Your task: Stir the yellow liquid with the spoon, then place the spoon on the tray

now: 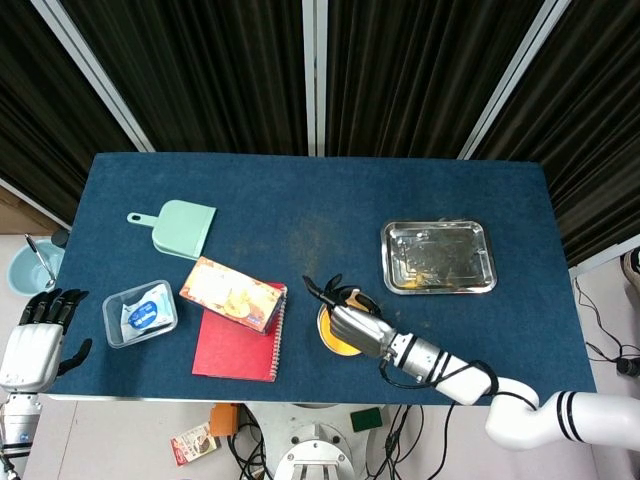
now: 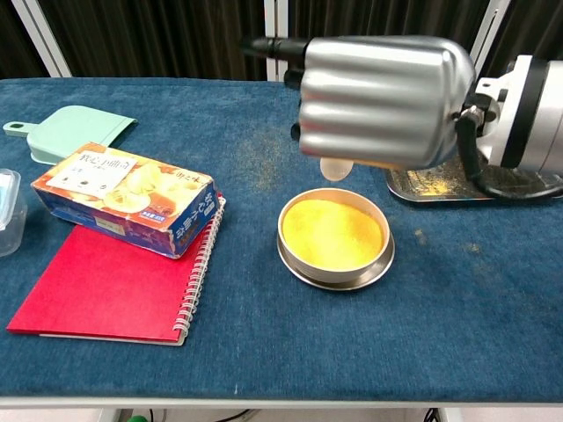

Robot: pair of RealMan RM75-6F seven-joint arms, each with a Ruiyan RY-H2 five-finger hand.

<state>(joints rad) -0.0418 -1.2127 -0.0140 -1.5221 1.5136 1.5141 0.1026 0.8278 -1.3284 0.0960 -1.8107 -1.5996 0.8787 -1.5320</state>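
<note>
Chest view: blue table (image 2: 132, 369); right hand (image 2: 383, 101) above the bowl (image 2: 335, 233) of yellow liquid (image 2: 332, 230), fingers curled around the spoon (image 2: 335, 167), whose pale tip hangs clear above the liquid. Tray (image 1: 438, 256) further right on table. Left hand (image 1: 36, 340) off table edge, fingers apart, holding nothing.

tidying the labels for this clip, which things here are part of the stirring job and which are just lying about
Part of the job:
- spoon, held by the right robot hand
- bowl of yellow liquid
- tray

Lying about:
- snack box
- red notebook
- green dustpan
- plastic container
</note>
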